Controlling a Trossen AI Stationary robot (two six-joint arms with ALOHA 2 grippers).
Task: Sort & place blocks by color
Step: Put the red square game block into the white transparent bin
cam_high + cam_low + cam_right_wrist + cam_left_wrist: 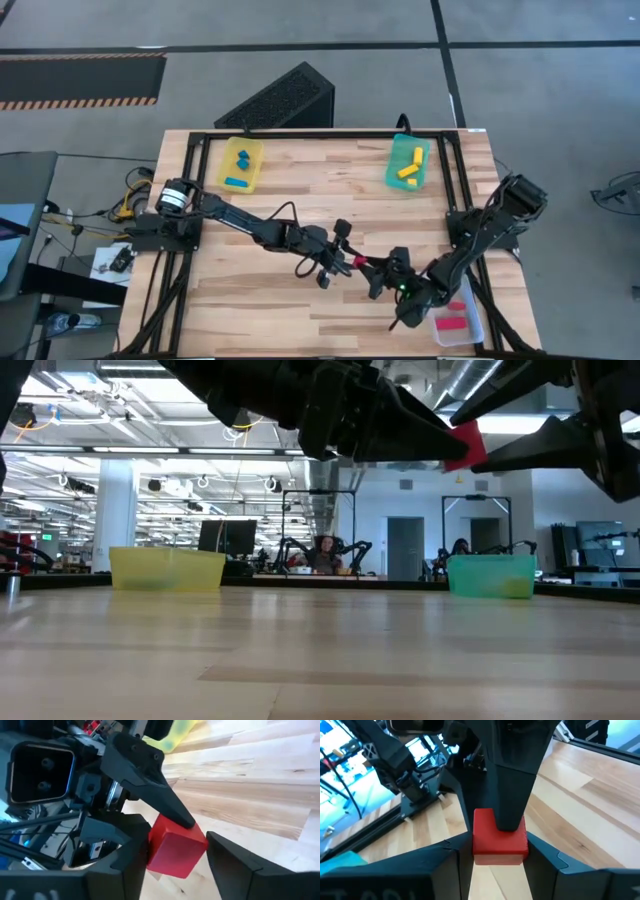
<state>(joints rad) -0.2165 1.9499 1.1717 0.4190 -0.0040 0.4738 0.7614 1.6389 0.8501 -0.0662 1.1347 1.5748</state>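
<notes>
Meeting mid-air above the desk [300, 200], left gripper [345, 262] clenches red block [499, 839] while right gripper [385, 275], spread, brackets it, likely for handover toward the right-near clear tray [478, 318].

Two dark, near-black jointed arms. Left arm [250, 225]: silver-and-black cylindrical motor housing at the base [178, 195], thin black cable looping above the forearm [283, 212]. Left gripper [343, 262]: matte black fingers [512, 775], tapered, wedge-shaped, smooth plastic. Right arm [480, 235]: blocky black segments, small green light near the wrist [403, 290], possibly a status LED. Right gripper [383, 272]: angular matte black fingers [235, 865]. Boxy black camera housing on the left wrist [37, 770], two small round openings on its face.
</notes>
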